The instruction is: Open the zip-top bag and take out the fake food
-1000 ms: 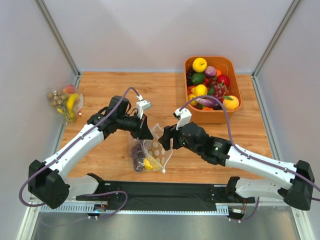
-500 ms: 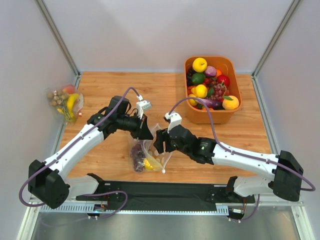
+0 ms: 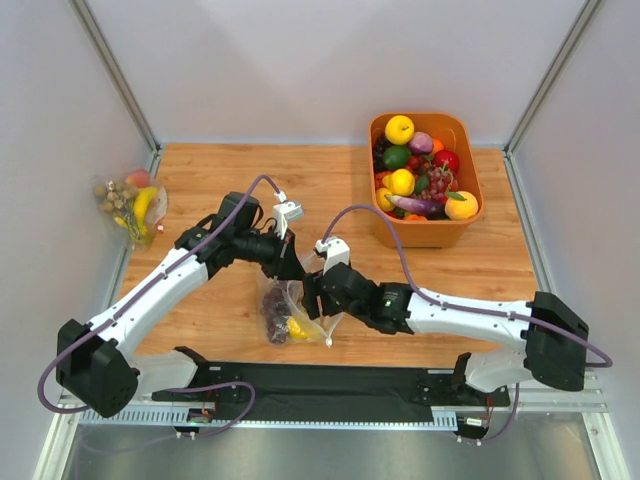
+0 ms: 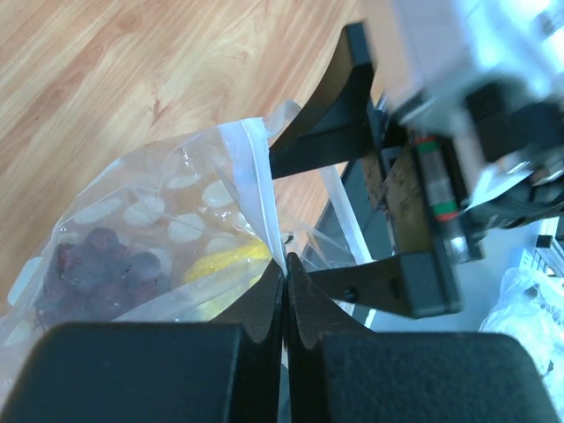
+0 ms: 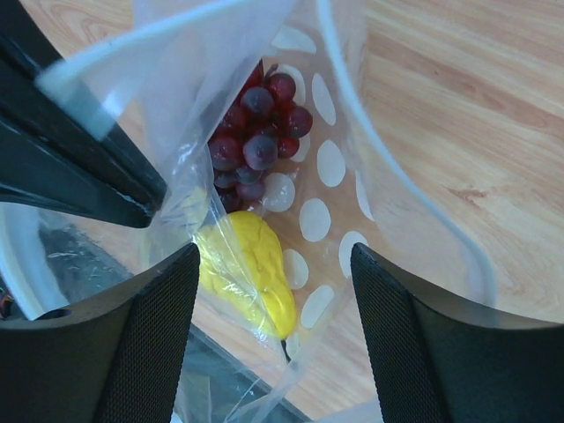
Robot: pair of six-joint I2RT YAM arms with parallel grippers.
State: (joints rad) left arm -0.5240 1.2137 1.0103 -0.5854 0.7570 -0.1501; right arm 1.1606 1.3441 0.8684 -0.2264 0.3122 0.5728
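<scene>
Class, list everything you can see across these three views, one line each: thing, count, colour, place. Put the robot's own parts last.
table: one, light wood, under everything.
zip-top bag: one, clear with pale round spots, near the table's middle, mouth open.
grapes: one bunch, dark purple, inside the zip-top bag.
yellow fruit: one, yellow, inside the zip-top bag beside the grapes.
tub: one, orange, far right of the table.
mixed fruit: a heap, yellow, red, green and purple, in the tub.
second bag: one, clear, holding banana, peach and nuts, by the left wall.
left gripper: one, black, shut on the zip-top bag's rim.
right gripper: one, black, open at the bag's mouth.
</scene>
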